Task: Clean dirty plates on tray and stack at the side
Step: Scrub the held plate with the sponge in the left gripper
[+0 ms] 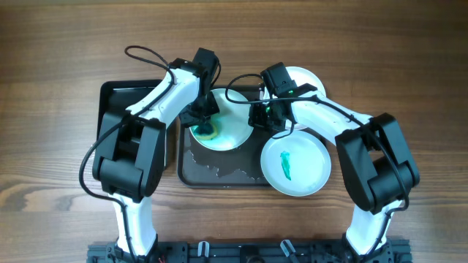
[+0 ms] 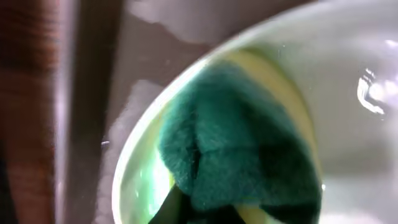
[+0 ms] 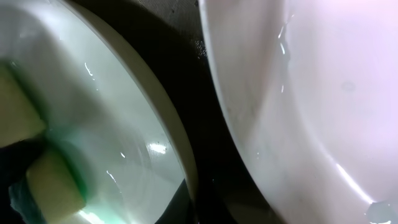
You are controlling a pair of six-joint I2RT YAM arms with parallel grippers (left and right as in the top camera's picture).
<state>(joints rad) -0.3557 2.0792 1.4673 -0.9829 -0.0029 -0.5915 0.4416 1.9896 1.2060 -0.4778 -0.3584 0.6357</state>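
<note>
The job was at the scrubbing step. The left claw (image 1: pixel 203 120) was closed on a yellow and green sponge (image 1: pixel 207 133) and pressed it down on the middle plate (image 1: pixel 235 123), near that plate's left side. This white plate sat on the dark tray (image 1: pixel 219 177) in the middle of the table (image 1: pixel 58 44). The left wrist view showed the sponge (image 2: pixel 249 155) right up close, green side showing, lying flat against the shiny plate (image 2: pixel 354 149).

The right claw (image 1: pixel 262 117) was at the right edge of the same plate, maybe to keep it from sliding. It was shut, but I could not tell if it was pinching the rim, as its fingers did not show clearly in any view. Its own camera showed only the plate's rim (image 3: pixel 168 124), the sponge (image 3: pixel 53 183) and one more white plate beside it.

A second plate, the smeared plate (image 1: pixel 311 175), lay at the tray's right edge, partly off it, with a green smear (image 1: pixel 285 164) on it, so it looked dirty. A far plate (image 1: pixel 308 76) peeked out behind the right arm.

Next, I think, the sponge must rub all across the plate with steady pressure. Then the plate needs a firm pinch at the rim to lift it off to the side.
</note>
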